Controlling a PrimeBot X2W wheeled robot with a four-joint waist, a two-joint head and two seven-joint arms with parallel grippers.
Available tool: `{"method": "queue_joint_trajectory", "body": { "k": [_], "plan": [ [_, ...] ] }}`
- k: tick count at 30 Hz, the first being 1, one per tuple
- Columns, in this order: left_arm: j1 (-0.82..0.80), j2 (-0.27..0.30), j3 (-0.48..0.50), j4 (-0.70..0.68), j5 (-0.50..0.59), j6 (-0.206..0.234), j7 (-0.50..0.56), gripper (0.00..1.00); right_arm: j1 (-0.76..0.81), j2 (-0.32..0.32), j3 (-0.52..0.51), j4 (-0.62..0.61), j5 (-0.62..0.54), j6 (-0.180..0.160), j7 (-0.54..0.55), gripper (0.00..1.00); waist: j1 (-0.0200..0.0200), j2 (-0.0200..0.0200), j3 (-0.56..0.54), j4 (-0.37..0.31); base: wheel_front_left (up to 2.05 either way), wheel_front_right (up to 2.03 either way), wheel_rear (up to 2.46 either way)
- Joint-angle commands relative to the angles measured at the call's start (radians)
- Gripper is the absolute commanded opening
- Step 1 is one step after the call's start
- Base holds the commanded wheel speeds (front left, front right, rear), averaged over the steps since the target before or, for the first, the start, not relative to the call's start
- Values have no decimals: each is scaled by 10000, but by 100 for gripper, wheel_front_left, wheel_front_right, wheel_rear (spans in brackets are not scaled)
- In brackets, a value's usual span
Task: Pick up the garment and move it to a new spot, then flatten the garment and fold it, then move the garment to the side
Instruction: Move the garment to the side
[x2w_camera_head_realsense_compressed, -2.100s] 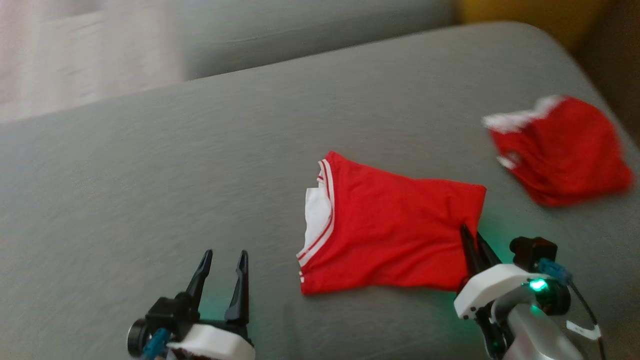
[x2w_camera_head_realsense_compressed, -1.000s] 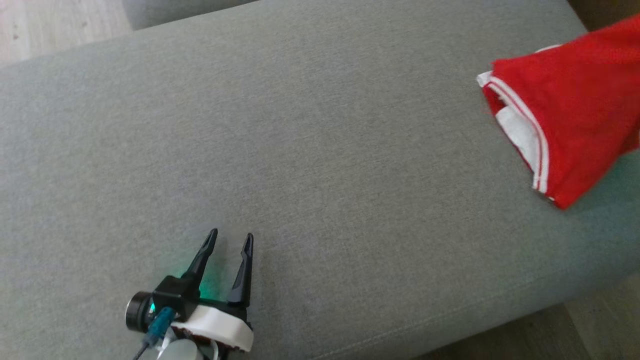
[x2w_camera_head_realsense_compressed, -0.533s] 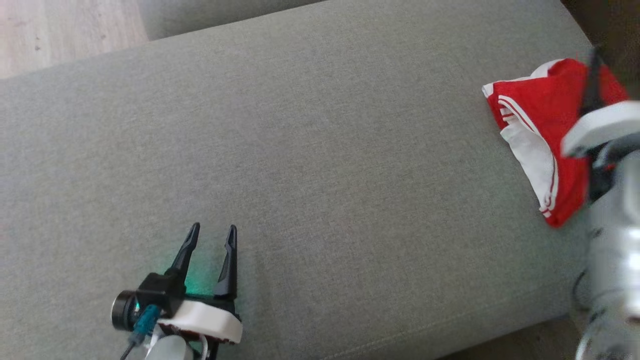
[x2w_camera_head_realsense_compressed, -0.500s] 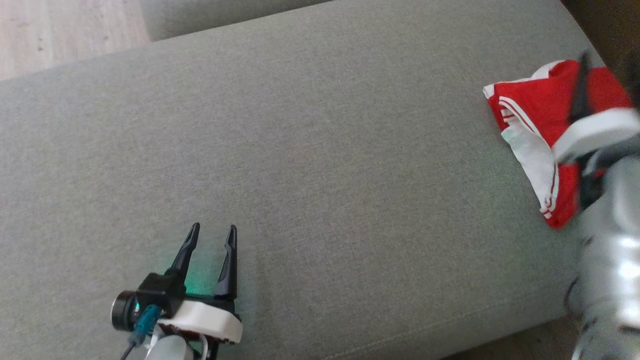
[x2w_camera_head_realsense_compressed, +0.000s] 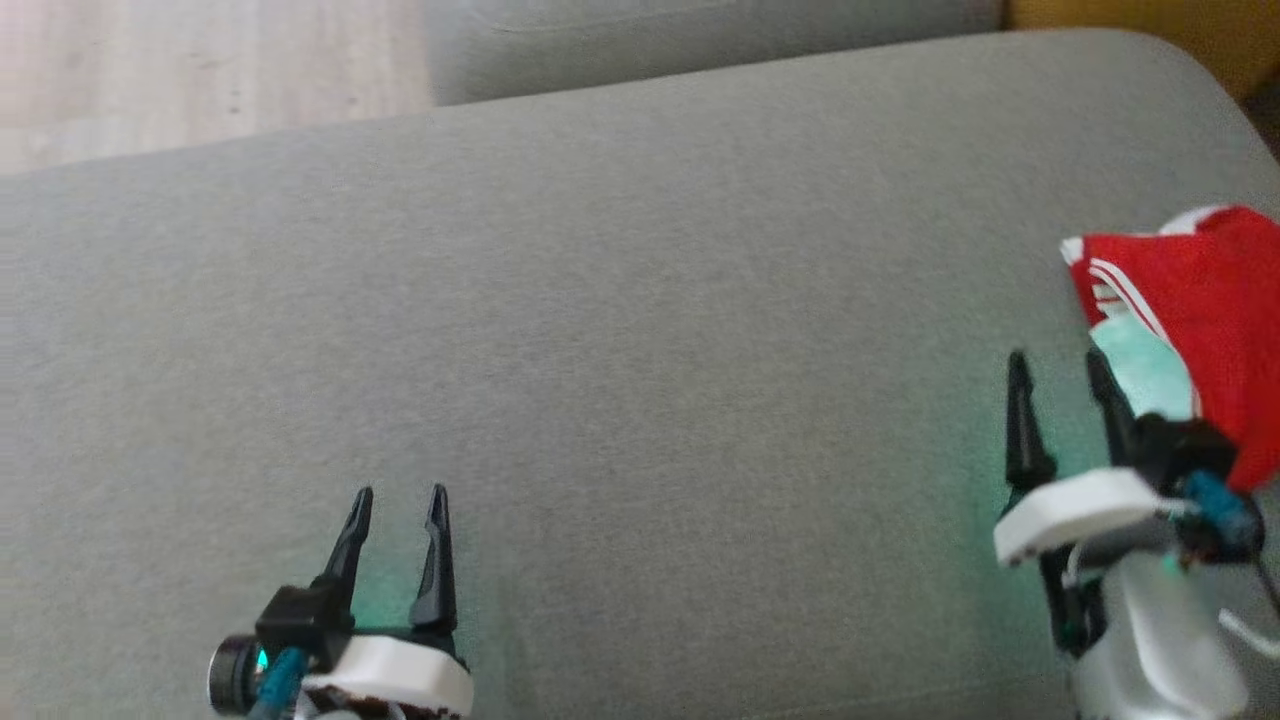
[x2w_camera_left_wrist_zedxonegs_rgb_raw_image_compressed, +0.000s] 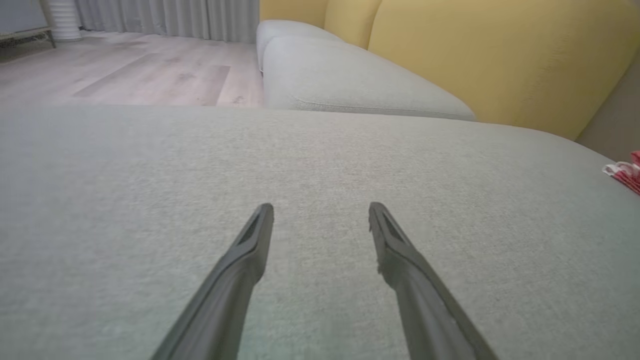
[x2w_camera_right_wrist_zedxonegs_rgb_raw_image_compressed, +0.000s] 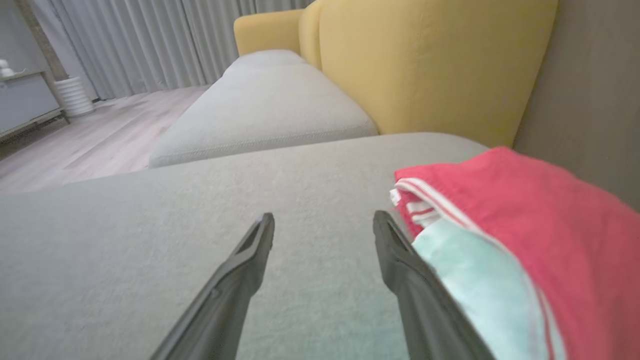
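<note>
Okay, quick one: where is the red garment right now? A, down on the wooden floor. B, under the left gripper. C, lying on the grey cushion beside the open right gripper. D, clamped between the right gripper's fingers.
C: the red garment lies on the grey cushion just to the right of the right gripper, whose fingers stand apart with only cushion between them.
</note>
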Motion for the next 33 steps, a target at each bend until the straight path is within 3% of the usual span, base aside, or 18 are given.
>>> {"method": "queue_joint_trajectory", "body": {
  "k": [1, 17, 33],
  "plan": [
    [-144, 18, 395, -320, -75, 91, -95, 100, -54, -23, 374, -419, 25, -7, -110, 100, 1, 0, -257, 342, 0, 0, 0],
    [510, 18, 1202, -593, 91, 326, -95, 100, 1019, -21, 1419, -737, 546, -7, -110, 100, 1, 0, -1056, 1443, 0, 0, 0],
    [887, 18, 1590, -646, -3, 384, -95, 100, 1381, -21, 1854, -697, 892, -7, -110, 100, 1, 0, -1425, 1441, 0, 0, 0]
  ]
}}
